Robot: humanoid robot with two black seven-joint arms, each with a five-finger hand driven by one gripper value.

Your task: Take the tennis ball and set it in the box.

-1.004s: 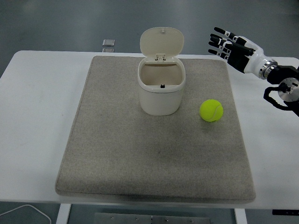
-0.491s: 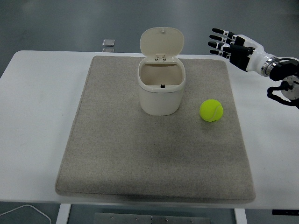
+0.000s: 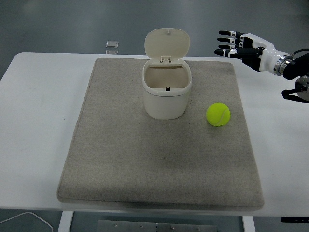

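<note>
— What are the fingers (image 3: 227, 42) doing?

— They are stretching out straight and slightly apart, pointing toward the picture's left, clasping nothing. They belong to the right hand (image 3: 244, 46), which is hanging in the air above the table's far right corner, past the mat's far edge. The black forearm is running off the right edge.

— And the tennis ball (image 3: 218, 114)?

— It is sitting on the grey mat (image 3: 120, 159), right of the box and nearer the camera than the hand, well apart from both. Being round, it is showing no long axis; a pale seam is curving across its face.

— What is the box holding?

— The cream box (image 3: 165, 99) is standing upright near the mat's far middle, its hinged lid (image 3: 167, 44) tipped up and back. Its inside is looking bare as far as the view reaches; only a small dark catch is showing on the inner near wall.

— Anything different from a second ago?

— The hand has been turning, its fingertips staying nearly in place. Ball and box are lying where they were.

— Anything else on the white table (image 3: 34, 111)?

— A small flat grey object (image 3: 112, 44) beyond its far edge, and a white cable (image 3: 29, 217) at the bottom left.
</note>
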